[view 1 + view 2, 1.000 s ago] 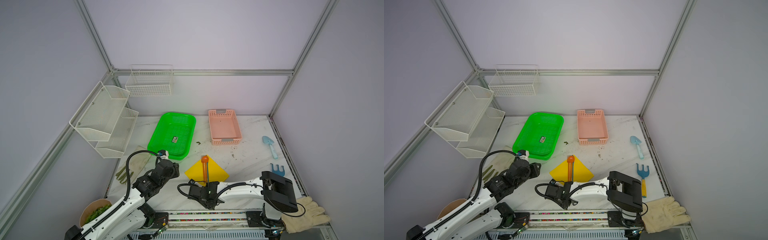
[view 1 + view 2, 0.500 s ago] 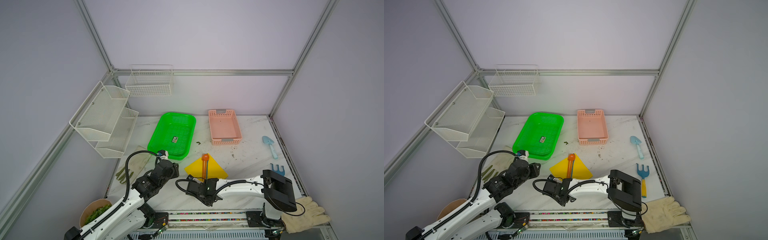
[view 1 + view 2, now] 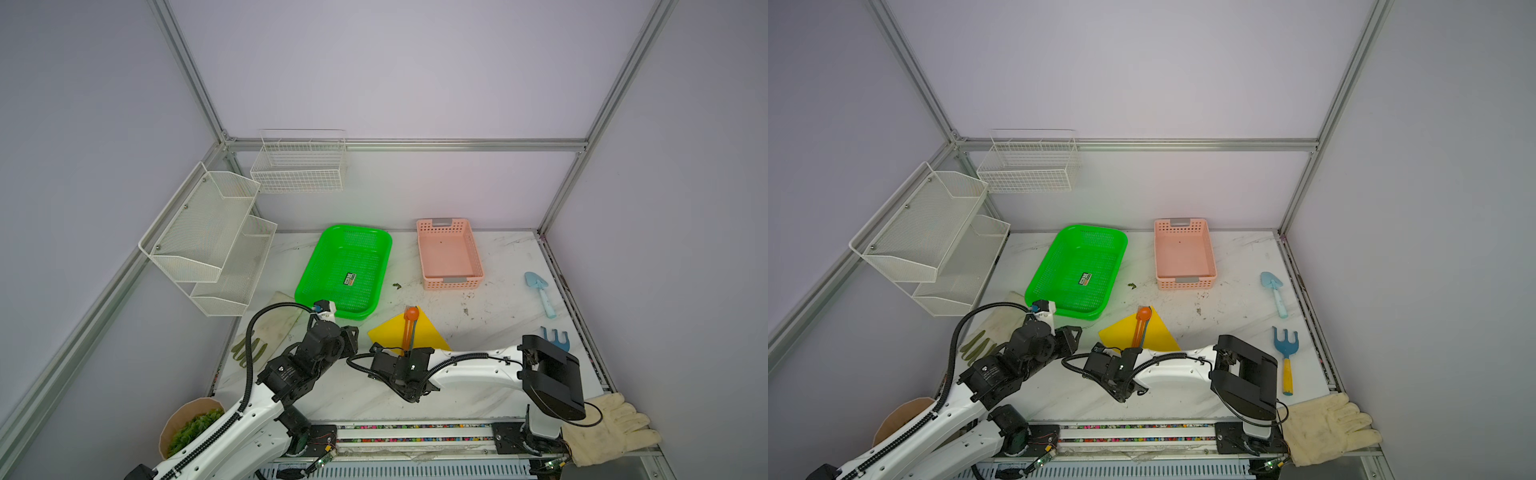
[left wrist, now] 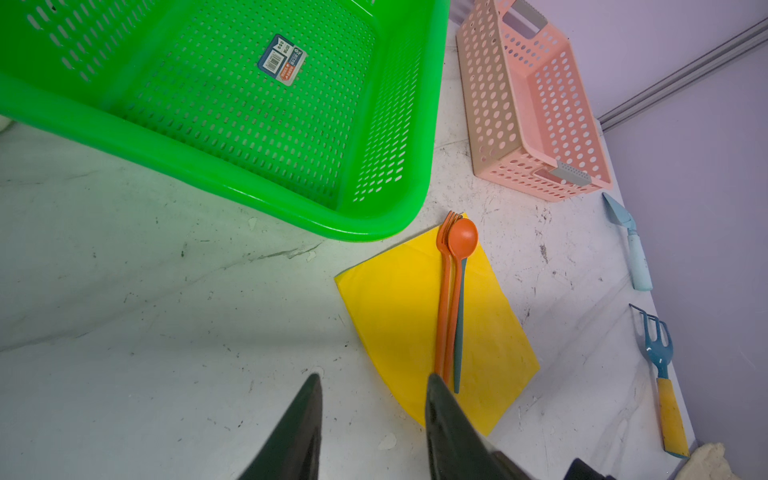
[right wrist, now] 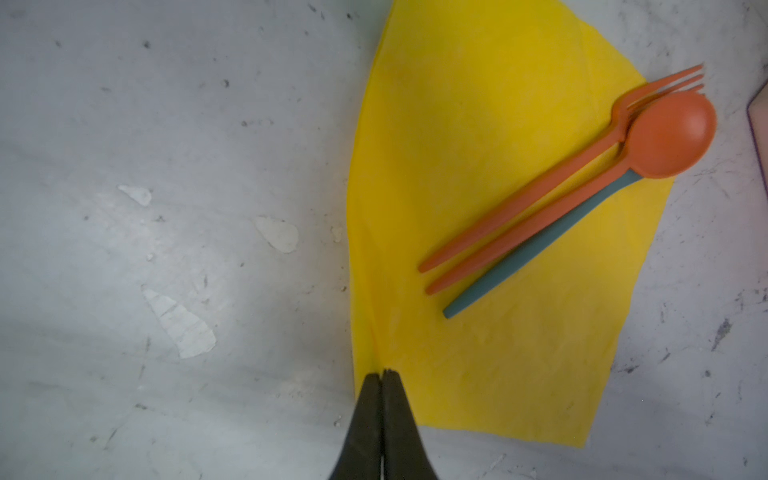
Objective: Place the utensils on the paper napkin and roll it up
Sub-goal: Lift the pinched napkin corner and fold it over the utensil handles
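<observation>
Utensils [image 5: 536, 223] lie on the napkin [image 5: 457, 124]; rolling is left. Right gripper [image 5: 382, 374] pinches its edge, left gripper [image 4: 372, 378] stands spread.

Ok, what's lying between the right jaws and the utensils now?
Only bare paper napkin. In the right wrist view nothing else lies between the right gripper, jaws shut on its edge, and the utensils.

Approach over the bare table [image 3: 478, 328] on the right of the paper napkin [image 3: 386, 336] in both top views: you have open room there back to the pink basket [image 3: 451, 284]. The green basket [image 4: 249, 187] rim stands just beside the napkin's far corner. The right gripper [image 5: 382, 374], closed at the near edge, and its arm bar the front.
</observation>
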Robot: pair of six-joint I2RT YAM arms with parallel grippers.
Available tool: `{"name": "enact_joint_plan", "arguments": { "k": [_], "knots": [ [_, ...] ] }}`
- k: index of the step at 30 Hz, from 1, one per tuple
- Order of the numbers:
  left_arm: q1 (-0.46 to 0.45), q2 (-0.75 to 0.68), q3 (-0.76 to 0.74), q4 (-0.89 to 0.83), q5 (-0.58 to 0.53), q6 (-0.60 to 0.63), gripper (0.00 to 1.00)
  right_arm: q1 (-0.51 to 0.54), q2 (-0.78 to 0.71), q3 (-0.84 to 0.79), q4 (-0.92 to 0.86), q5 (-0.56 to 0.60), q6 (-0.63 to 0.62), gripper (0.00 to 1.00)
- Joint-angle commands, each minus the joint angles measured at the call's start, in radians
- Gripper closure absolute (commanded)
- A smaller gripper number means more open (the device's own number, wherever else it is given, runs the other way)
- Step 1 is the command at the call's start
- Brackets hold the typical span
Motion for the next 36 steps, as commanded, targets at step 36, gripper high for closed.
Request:
{"name": "enact_joint_plan", "arguments": {
  "k": [36],
  "knots": [
    [-0.161,-0.157,-0.124,-0.087,-0.028,-0.139,0.64,-0.163,0.065,0.099,0.083,0.031,-0.172,0.94]
  ]
}}
